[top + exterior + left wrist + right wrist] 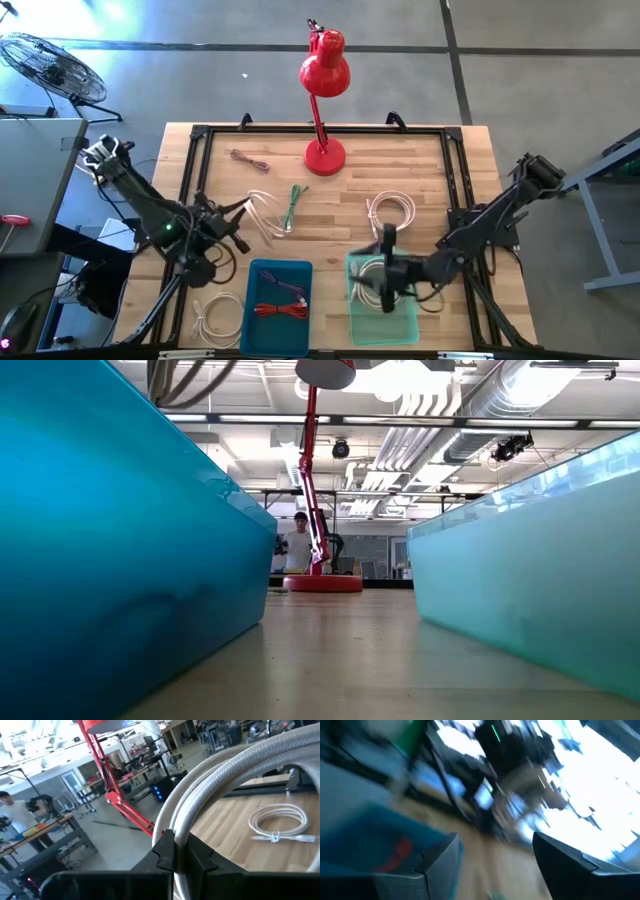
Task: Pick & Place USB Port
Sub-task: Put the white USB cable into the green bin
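Over the table's (440, 180) nine-to-ten o'clock area, the left tool (243, 213) is clenching a white cable (210, 775), lifting it clear for binning; at five o'clock, the right tool (388, 268) is hanging released above the pale teal bin (385, 325).

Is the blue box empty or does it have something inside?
Not empty. From above, the blue box holds a red cable lying on its floor, with a thinner dark wire beside it.
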